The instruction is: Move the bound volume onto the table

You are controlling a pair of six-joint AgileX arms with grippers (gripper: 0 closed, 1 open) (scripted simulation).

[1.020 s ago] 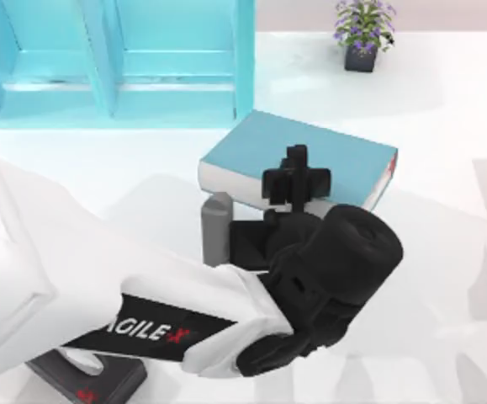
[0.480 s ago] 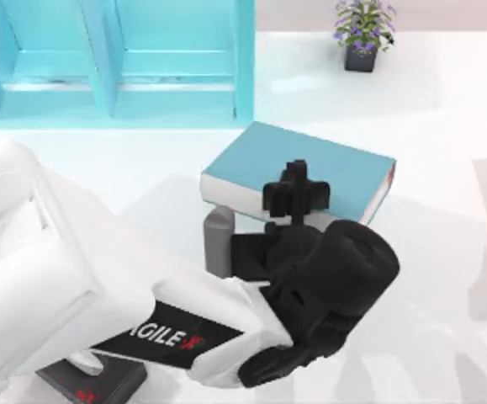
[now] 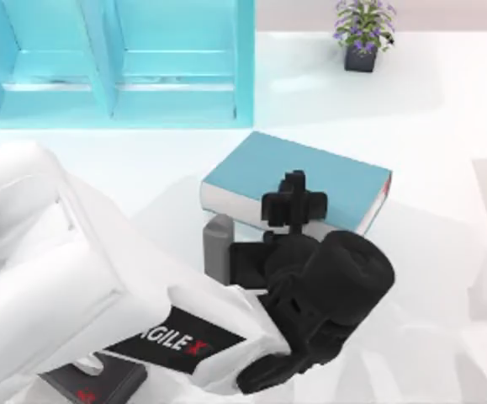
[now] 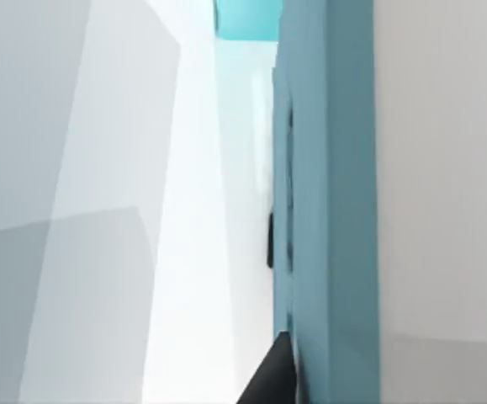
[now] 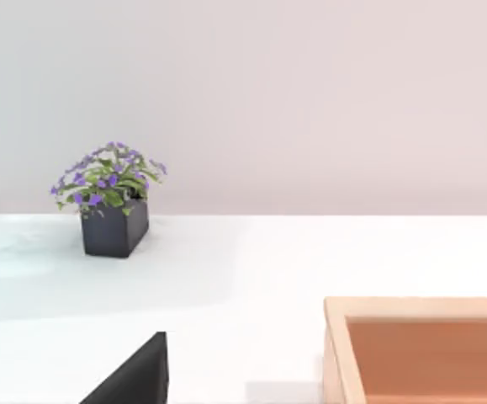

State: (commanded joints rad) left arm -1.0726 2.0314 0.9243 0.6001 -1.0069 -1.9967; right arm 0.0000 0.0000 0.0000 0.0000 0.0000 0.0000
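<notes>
Table [image 3: 445, 126] spreads glossy white before the turquoise shelf unit [image 3: 117, 59]. Our left gripper [image 3: 293, 198] clamps the bound volume [image 3: 310, 172] near that shelf; the right gripper's fingers we cannot tell.

Turquoise shelf [image 3: 117, 63] close behind book [image 3: 310, 172]; table [image 3: 445, 151] right open.
</notes>
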